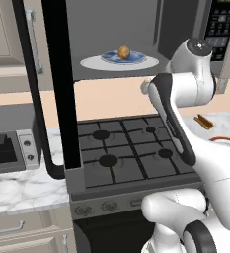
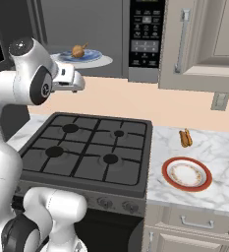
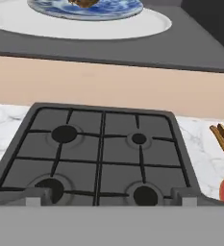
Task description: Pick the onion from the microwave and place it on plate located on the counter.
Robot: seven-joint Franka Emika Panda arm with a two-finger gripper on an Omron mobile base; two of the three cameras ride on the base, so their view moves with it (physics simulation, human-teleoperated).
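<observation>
One onion (image 1: 124, 52): you had it on the blue plate (image 1: 136, 59), on the white turntable (image 1: 94, 63) inside the open microwave (image 2: 146, 34).
Fingers (image 3: 27, 197): you held them wide, empty, above the stove (image 2: 86, 147).
Red-rimmed plate (image 2: 186, 174): it lay on the marble surface (image 2: 219, 157), right of the stove.

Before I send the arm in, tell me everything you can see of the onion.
The onion is a small round golden-brown bulb with a short stem tip pointing up and to the side in the right base view. It looks smooth and whole. It sits about centred on a small blue patterned plate, which rests on the white turntable inside the open microwave, above the stove. Nothing else touches it.
</observation>
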